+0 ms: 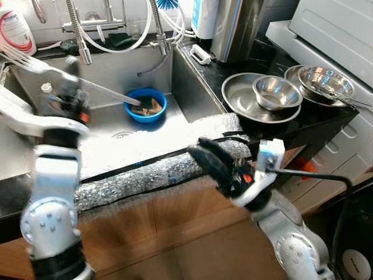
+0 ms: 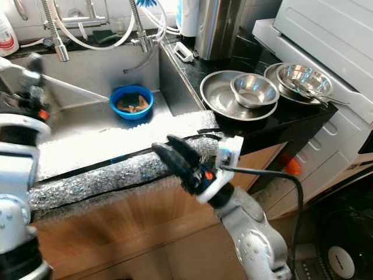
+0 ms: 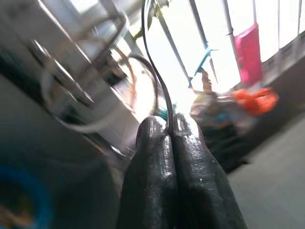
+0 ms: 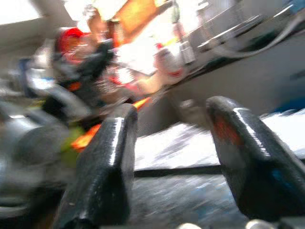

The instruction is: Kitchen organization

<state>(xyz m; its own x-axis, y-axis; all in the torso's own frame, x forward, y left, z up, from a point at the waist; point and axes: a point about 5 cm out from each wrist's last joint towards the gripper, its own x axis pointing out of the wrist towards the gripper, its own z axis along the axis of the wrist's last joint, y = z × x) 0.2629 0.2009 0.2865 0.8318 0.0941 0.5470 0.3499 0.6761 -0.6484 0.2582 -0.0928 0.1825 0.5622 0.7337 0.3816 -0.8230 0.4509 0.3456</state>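
My left gripper point(image 1: 71, 76) is raised over the left part of the steel sink point(image 1: 116, 70) and is shut on a long metal fork point(image 1: 26, 62). The fork's tines point to the far left and its thin handle runs toward a blue bowl point(image 1: 145, 104) in the sink, which holds brown scraps. In the left wrist view the fork's thin edge point(image 3: 155, 62) rises from between the pressed black fingertips point(image 3: 152, 138). My right gripper point(image 1: 203, 153) is open and hovers at the padded front edge of the counter with nothing between its fingers point(image 4: 116, 143).
Silvery padding point(image 1: 163, 169) covers the counter's front edge. A wide steel pan point(image 1: 236, 96) with a bowl point(image 1: 277, 91) in it and another bowl stack point(image 1: 323, 81) sit on the black counter to the right. Faucets point(image 1: 78, 29) and hoses stand behind the sink.
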